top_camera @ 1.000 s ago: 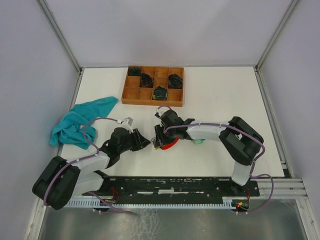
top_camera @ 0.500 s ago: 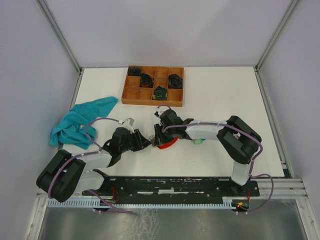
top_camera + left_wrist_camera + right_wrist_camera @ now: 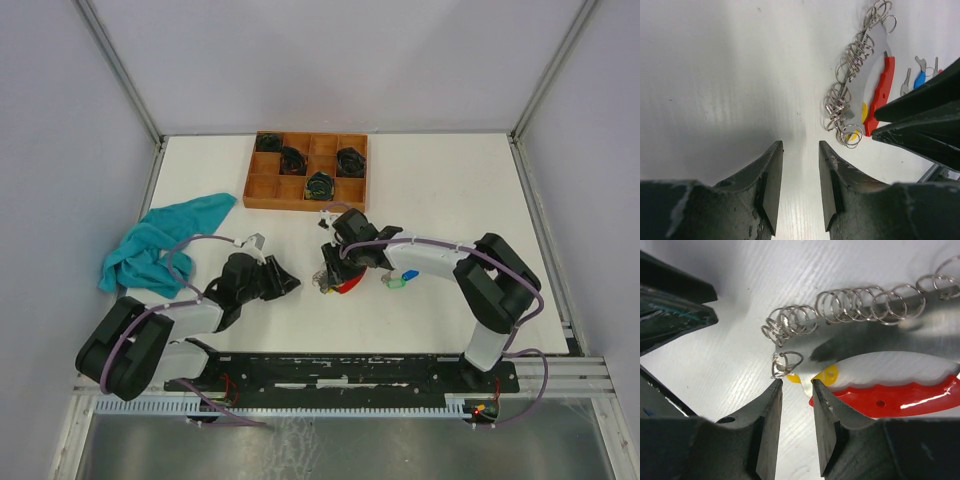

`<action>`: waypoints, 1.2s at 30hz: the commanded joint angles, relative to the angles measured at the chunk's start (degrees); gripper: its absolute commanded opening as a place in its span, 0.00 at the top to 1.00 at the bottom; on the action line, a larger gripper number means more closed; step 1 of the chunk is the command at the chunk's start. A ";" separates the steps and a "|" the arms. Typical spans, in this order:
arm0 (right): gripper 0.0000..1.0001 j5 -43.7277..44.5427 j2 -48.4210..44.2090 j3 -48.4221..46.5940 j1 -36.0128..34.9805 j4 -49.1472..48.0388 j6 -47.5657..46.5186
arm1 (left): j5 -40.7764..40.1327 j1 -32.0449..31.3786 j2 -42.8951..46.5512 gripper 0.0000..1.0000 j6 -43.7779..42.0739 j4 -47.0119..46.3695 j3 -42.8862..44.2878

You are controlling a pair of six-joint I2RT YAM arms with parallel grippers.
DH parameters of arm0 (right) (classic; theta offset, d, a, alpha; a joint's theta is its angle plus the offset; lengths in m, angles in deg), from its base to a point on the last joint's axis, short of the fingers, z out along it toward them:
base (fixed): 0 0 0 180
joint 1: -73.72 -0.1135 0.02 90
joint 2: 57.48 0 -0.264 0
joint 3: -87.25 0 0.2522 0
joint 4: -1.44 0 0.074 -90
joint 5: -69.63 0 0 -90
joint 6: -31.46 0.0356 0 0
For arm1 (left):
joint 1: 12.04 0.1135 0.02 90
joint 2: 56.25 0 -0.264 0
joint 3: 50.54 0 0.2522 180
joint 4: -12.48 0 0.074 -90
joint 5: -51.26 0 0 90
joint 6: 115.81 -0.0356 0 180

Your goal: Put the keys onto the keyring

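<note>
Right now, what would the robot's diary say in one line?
left gripper: open, empty | right gripper: tips at yellow-tagged key, grip unclear | blue-tagged key: lying aside

keyrings (image 3: 845, 306): shiny metal | red handle (image 3: 890, 396): glossy plastic | table (image 3: 765, 280): matt

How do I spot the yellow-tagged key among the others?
Below the wooden tray in the top view lies the red-and-white holder strung with rings. The yellow-tagged key lies at its end, just ahead of the right gripper; the blue-tagged key and green-tagged key lie apart.
</note>
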 commanded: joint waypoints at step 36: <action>0.59 -0.18 -3.76 -4.16 0.27 2.17 -12.93 | 18.19 -0.47 -23.71 0.65 -6.35 -21.82 5.00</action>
